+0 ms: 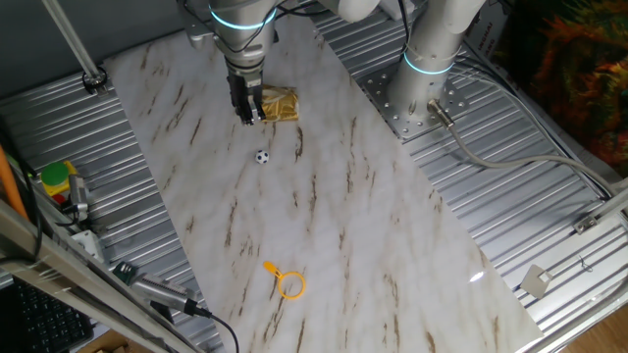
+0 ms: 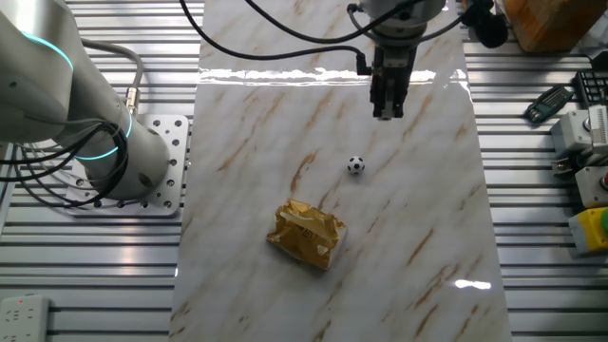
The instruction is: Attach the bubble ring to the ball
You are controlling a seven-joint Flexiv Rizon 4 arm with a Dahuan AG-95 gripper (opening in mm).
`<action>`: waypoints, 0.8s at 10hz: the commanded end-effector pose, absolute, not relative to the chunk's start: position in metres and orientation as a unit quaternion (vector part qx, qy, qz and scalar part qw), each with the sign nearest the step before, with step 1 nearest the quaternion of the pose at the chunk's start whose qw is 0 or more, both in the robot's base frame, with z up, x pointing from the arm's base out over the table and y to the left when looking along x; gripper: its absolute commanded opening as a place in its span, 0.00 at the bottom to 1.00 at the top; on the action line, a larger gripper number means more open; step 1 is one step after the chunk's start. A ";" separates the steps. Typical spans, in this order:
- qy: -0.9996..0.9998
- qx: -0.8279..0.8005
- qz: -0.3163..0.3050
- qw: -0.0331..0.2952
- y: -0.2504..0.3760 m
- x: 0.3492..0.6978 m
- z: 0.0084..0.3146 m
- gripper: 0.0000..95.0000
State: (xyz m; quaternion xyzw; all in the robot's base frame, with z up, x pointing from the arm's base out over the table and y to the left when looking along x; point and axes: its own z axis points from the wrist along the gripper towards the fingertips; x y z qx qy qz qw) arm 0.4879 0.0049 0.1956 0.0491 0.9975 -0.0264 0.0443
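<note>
The ball [image 1: 261, 156] is a tiny white ball with black patches, lying on the marble board; it also shows in the other fixed view [image 2: 355, 165]. The bubble ring [image 1: 289, 284] is an orange-yellow hoop with a short handle, lying flat near the board's front edge, far from the ball; it is out of the other fixed view. My gripper [image 1: 249, 118] hangs above the board, behind the ball and beside the foil wrapper, fingers pointing down and close together, holding nothing. It also shows in the other fixed view [image 2: 383, 114].
A crumpled gold foil wrapper [image 1: 278, 104] lies on the marble board [image 1: 343, 226] next to the gripper. The arm's base [image 1: 427, 69] stands at the right. Tools and a yellow-green block [image 1: 56, 178] sit on the ribbed metal table at the left.
</note>
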 end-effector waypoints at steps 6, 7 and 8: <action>0.998 0.047 -0.031 0.037 0.005 0.487 0.196 0.00; 0.998 0.043 -0.032 0.035 0.005 0.487 0.196 0.00; 0.998 0.041 -0.031 0.035 0.005 0.487 0.196 0.00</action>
